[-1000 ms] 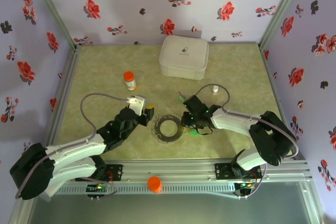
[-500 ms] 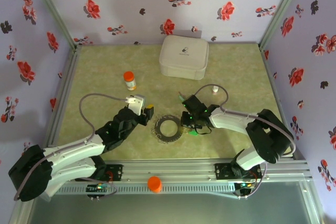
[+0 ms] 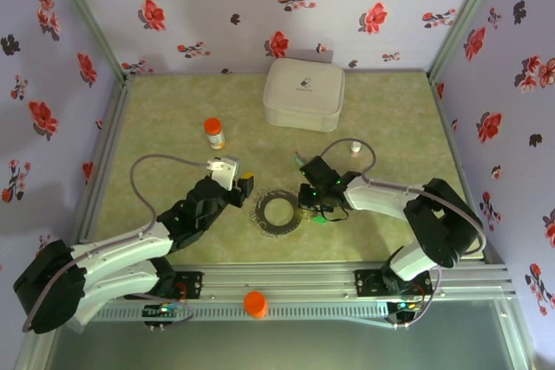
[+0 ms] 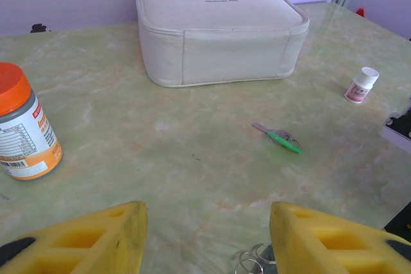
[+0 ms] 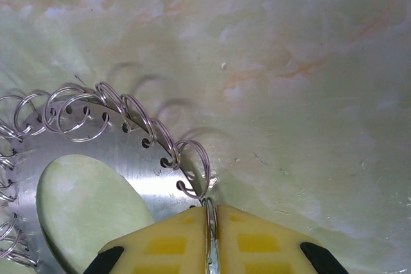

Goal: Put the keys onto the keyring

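Where flowered walls (image 3: pixel 217 6) enclose the marbled green bench (image 3: pixel 390 110), left gripper (image 4: pixel 207 222) jaws gape empty, right gripper (image 5: pixel 210 213) jaws pinch the keyring (image 5: pixel 115 158); bottle (image 4: pixel 22 126) label illegible.

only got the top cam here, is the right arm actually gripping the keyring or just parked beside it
Observer: Gripping it. In the right wrist view the right gripper has its jaws shut on one small wire loop at the rim of the keyring.
Operator: ok and the left jaws, holding anything
Observer: No. In the left wrist view the left gripper has its jaws wide open, holding nothing.
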You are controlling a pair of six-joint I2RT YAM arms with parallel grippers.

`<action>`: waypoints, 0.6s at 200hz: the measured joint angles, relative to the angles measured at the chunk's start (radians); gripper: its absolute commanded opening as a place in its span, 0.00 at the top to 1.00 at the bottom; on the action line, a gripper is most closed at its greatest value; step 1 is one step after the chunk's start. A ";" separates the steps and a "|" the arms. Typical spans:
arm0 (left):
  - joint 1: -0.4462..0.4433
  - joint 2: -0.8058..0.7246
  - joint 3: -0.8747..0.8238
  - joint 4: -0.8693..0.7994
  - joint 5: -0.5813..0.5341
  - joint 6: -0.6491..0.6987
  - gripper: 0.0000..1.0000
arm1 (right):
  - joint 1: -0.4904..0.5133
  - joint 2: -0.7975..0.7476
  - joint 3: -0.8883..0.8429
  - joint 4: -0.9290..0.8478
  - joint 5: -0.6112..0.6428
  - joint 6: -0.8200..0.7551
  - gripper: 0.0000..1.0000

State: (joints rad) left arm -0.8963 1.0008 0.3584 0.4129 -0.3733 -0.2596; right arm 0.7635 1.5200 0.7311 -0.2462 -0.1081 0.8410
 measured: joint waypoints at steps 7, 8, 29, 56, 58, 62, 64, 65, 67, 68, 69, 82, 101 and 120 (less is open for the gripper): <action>0.000 0.000 0.000 0.000 0.000 0.000 0.47 | 0.000 0.002 0.001 -0.002 0.000 -0.004 0.98; 0.000 0.000 0.000 0.000 0.000 0.000 0.47 | 0.000 0.002 0.001 -0.001 0.000 -0.006 0.98; 0.000 0.000 0.000 0.000 0.000 0.000 0.47 | 0.000 0.002 0.007 -0.003 0.000 -0.006 1.00; 0.000 -0.006 0.000 -0.001 0.000 0.003 0.47 | 0.000 0.000 0.012 -0.020 0.001 -0.012 1.00; 0.000 -0.008 0.000 -0.001 -0.001 0.003 0.47 | 0.000 0.000 0.013 -0.022 0.002 -0.014 1.00; 0.000 -0.011 0.000 -0.001 -0.001 0.004 0.47 | 0.000 -0.002 0.014 -0.027 0.003 -0.018 1.00; 0.000 -0.013 0.000 -0.001 -0.001 0.004 0.47 | 0.000 -0.003 0.015 -0.029 0.004 -0.021 1.00; 0.000 -0.014 0.000 -0.001 -0.001 0.004 0.46 | 0.000 -0.004 0.015 -0.032 0.005 -0.021 1.00; 0.000 -0.016 0.000 -0.001 -0.001 0.004 0.46 | 0.000 -0.005 0.016 -0.034 0.005 -0.022 1.00; 0.000 -0.016 0.000 -0.002 -0.001 0.004 0.46 | 0.000 -0.007 0.016 -0.037 0.006 -0.025 1.00; 0.000 -0.018 0.000 -0.002 -0.002 0.004 0.46 | 0.000 -0.008 0.016 -0.038 0.007 -0.026 1.00; 0.000 -0.034 0.000 -0.003 -0.006 0.011 0.46 | 0.000 -0.033 0.017 -0.059 0.017 -0.052 1.00; 0.000 -0.075 0.000 -0.017 -0.015 0.031 0.46 | 0.000 -0.103 0.021 -0.092 0.035 -0.119 1.00; 0.002 -0.126 0.000 -0.037 -0.022 0.055 0.45 | 0.000 -0.183 0.048 -0.127 0.053 -0.225 1.00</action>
State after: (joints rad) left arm -0.8940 0.8749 0.3584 0.3756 -0.3954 -0.2050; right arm 0.7635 1.3369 0.7792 -0.3737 -0.0551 0.6163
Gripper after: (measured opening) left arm 0.545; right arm 0.050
